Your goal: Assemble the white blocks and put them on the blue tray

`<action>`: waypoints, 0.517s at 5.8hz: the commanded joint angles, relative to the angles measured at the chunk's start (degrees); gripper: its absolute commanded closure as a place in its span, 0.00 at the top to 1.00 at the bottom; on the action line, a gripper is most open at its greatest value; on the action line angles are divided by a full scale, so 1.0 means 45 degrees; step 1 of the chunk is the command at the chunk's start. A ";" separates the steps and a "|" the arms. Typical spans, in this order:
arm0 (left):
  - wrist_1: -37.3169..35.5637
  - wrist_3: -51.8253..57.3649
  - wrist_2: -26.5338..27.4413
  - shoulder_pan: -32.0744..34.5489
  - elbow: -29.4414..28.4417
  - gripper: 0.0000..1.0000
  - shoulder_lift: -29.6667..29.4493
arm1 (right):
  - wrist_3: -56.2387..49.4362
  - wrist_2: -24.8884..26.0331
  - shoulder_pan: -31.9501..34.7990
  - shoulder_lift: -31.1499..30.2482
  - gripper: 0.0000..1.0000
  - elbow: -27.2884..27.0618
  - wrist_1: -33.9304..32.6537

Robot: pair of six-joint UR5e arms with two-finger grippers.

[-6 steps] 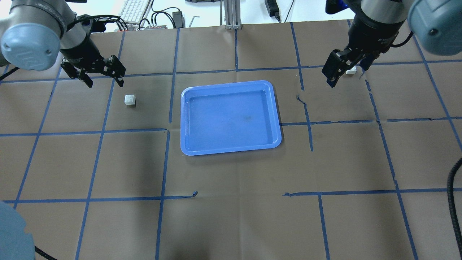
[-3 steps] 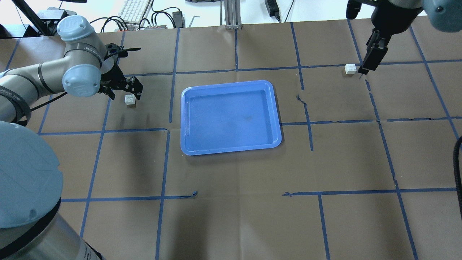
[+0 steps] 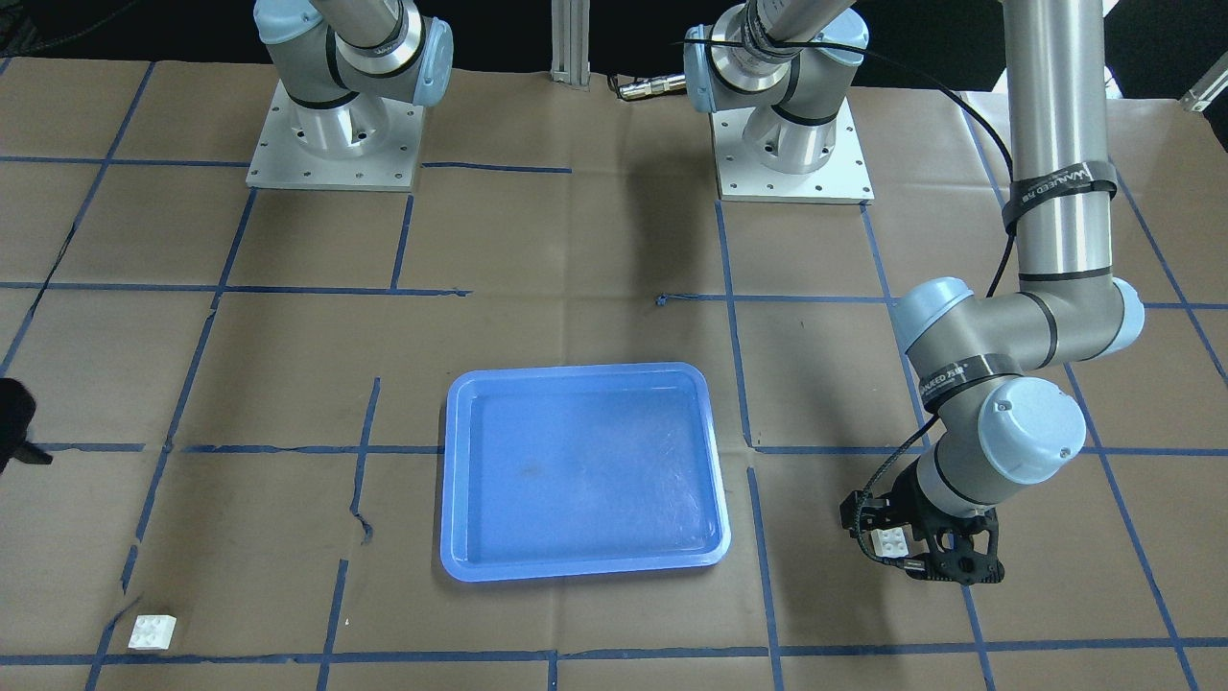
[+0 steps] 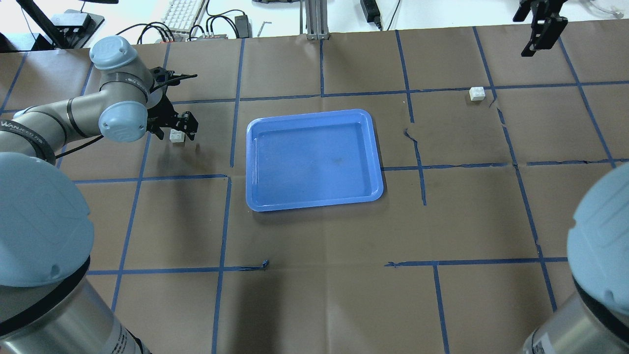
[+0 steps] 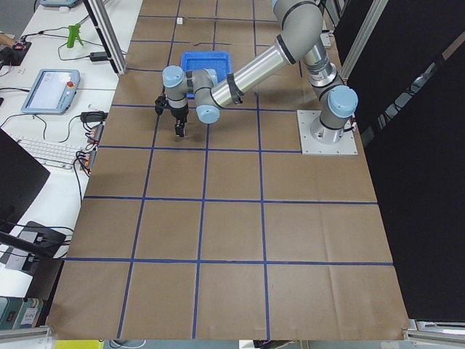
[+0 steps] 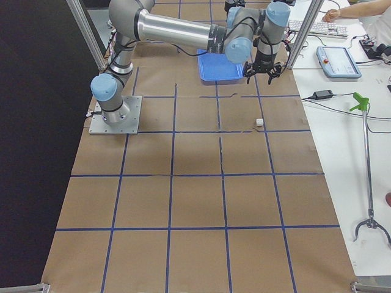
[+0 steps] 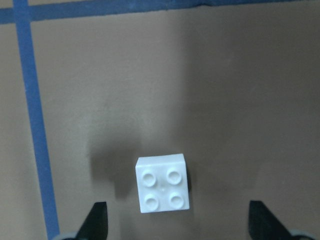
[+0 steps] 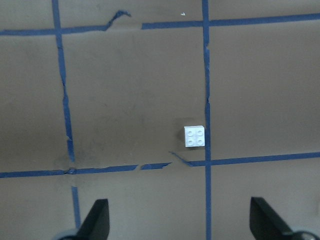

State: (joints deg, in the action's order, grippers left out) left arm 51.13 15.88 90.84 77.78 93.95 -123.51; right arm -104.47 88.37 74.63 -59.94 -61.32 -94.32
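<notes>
**L grab: centre, square up, then pinch**

The blue tray [image 4: 314,160] sits mid-table, no block in it yet. My left gripper [image 7: 179,222] hovers over the far-left part of the top, jaws spread wide and holding nothing. My right gripper [image 8: 177,222] hangs high nr the far-right corner, also spread and empty.

One white block [image 7: 163,190] lies studs-up on the paper betw my left fingers [image 7: 99,220], nearer one finger and a touch skewed. The other white block [image 4: 476,93] lies nr the far edge, right side, well apart from the tray.

Plan, as I judge it:
- Shift L sideways to centre.
- Square the wrist to the block's faces.
- Descend so the pads meet the side walls below the studs.
- Close gently; an off-centre squeeze would prob shove or spin it.
</notes>
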 commanded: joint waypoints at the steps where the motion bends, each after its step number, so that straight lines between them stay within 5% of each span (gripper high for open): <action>1: -0.0073 0.0026 0.0009 0.0000 -0.0135 0.37 -0.0034 | -0.1256 -0.1351 -0.0741 0.1577 0.99 0.1418 -0.0015; 3: -0.0034 0.0297 0.0048 0.0019 -0.0350 0.08 0.0295 | -0.2688 -0.2466 -0.1075 0.2143 0.99 0.1284 -0.0036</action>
State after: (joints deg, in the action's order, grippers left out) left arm 50.82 16.49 90.97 77.81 92.81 -123.07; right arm -112.45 79.44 70.34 -52.02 -55.49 -94.54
